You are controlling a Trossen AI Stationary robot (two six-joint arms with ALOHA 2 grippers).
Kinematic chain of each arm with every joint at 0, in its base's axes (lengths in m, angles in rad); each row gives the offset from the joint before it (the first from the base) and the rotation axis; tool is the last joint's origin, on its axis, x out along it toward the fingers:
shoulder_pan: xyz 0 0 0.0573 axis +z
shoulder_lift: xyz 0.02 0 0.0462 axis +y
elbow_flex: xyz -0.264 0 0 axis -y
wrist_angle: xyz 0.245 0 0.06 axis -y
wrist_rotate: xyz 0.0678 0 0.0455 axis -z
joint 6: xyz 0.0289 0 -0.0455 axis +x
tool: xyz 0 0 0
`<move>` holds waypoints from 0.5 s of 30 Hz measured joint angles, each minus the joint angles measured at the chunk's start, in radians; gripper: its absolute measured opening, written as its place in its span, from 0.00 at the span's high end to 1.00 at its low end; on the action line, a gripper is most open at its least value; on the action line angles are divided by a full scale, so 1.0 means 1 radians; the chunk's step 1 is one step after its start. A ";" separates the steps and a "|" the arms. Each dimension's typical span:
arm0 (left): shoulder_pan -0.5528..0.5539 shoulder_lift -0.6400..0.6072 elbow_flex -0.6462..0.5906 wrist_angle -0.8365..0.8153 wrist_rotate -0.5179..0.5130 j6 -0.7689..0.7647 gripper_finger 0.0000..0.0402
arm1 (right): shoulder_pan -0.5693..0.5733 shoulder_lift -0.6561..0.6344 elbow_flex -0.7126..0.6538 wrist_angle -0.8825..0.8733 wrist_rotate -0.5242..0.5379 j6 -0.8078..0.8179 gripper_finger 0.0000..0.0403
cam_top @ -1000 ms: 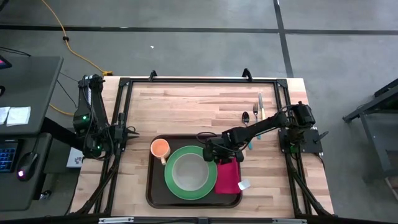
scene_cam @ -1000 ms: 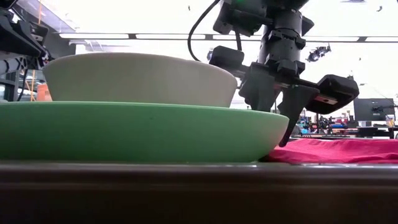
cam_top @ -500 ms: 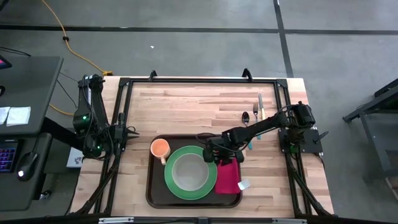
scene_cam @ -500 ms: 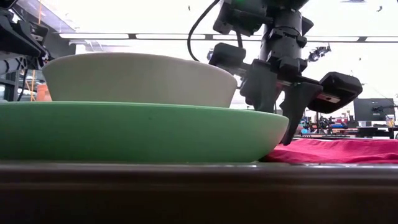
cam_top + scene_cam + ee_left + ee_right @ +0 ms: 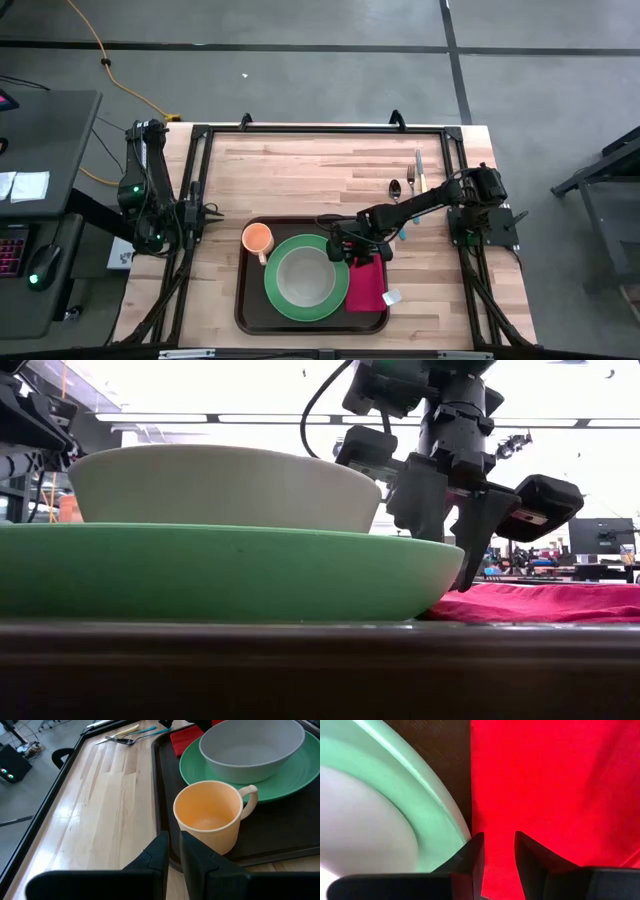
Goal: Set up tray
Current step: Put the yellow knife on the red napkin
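Your right gripper (image 5: 447, 560) hangs over the napkin (image 5: 366, 282) beside the plate (image 5: 306, 278), fingers slightly apart, holding nothing. The tray (image 5: 244, 300) sits on the desk (image 5: 300, 170)'s near edge. Your left gripper (image 5: 172, 855) waits just beside the tray, fingers nearly closed, empty.

From table height the green plate (image 5: 220, 570) runs off the frame edge and blocks everything behind it, the tray (image 5: 300, 660) is just a blurry dark band below the plate, and overhead the cutlery (image 5: 410, 185) past the plate is too tiny to sort.
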 joint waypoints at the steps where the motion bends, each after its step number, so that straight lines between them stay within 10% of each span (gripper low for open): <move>1: 0.000 0.000 0.000 0.000 0.000 0.000 0.80 | 0.000 0.000 0.000 0.000 -0.007 0.001 0.79; 15: 0.000 0.000 0.000 0.000 -0.001 0.000 0.80 | 0.000 -0.083 0.000 -0.028 0.022 0.003 0.79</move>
